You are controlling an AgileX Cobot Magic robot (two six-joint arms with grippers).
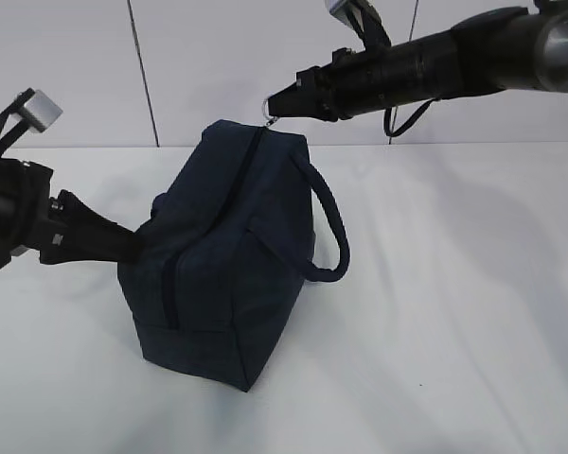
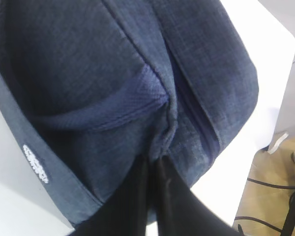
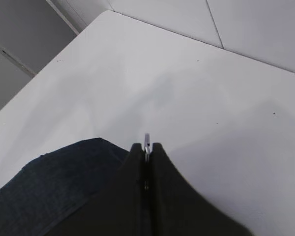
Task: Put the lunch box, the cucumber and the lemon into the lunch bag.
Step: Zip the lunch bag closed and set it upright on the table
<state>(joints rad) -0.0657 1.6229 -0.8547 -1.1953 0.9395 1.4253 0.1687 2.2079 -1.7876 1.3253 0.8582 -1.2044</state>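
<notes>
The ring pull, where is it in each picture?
Exterior view: ring pull at the bag's top, in the right pincer.
Left wrist view: not in it.
Right wrist view: centre, between the pincer's tips.
Shared landmark: the bag.

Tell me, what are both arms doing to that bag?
Left gripper shut on dark navy fabric lunch bag's end. Right gripper shut on silver ring pull. Zipper closed. Nothing blocking.

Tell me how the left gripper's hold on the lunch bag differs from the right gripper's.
The left gripper pinches bunched fabric at the end of the lunch bag; the right gripper pinches the silver ring pull at the bag's top. The left comes in well above the table, the right from above. Both are shut.
</notes>
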